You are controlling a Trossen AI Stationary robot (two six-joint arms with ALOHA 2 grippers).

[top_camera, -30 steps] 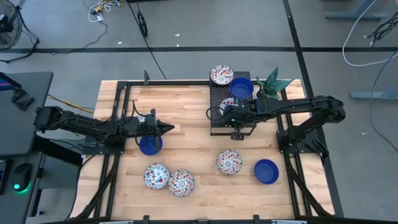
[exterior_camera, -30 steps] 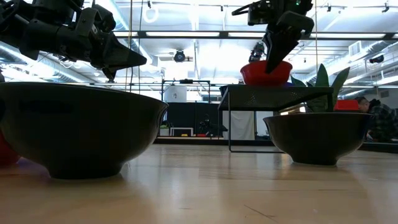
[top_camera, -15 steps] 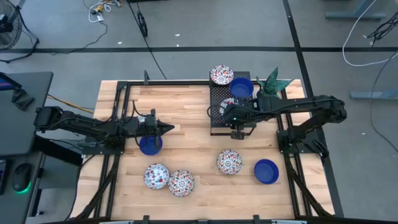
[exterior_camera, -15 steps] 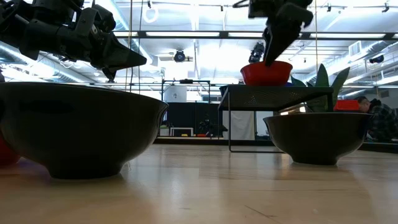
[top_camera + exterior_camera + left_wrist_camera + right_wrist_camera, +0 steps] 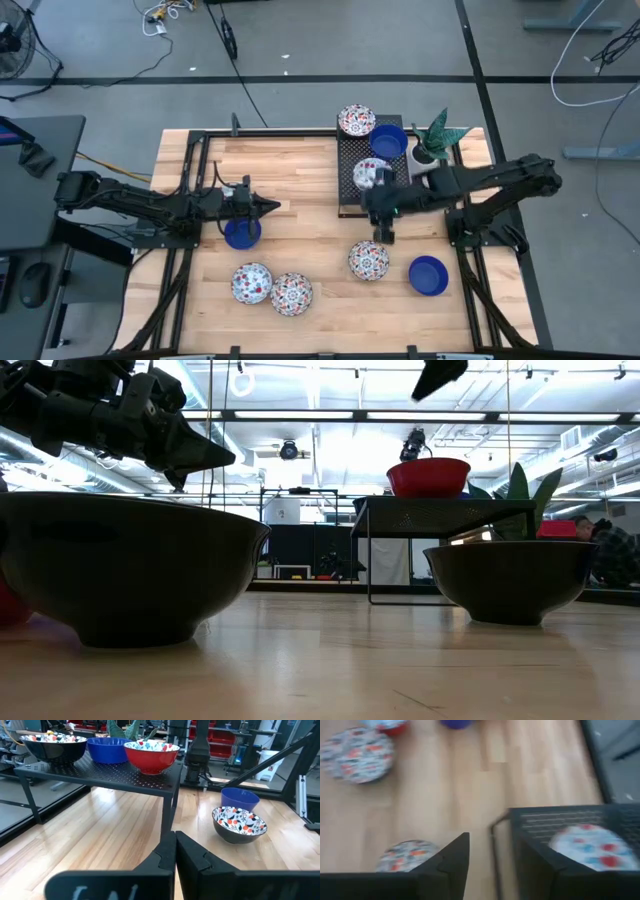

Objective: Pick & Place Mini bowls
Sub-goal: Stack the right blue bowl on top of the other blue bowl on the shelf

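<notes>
Right gripper (image 5: 380,234), fingers spread and empty, sits center frame beside the black rack (image 5: 347,207); a floral bowl (image 5: 366,174) rests there, probably just delivered. Left gripper (image 5: 268,207), pressed together, waits center-left.

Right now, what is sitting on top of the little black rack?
Three mini bowls sit on the black rack: two flowery bowls and a blue bowl. The right gripper covers part of the rack's front edge.

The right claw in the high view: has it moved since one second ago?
Yes. The right claw has left the floral bowl on the black rack and now hangs past the rack's front edge, open, nearer the floral bowl on the table.
</notes>
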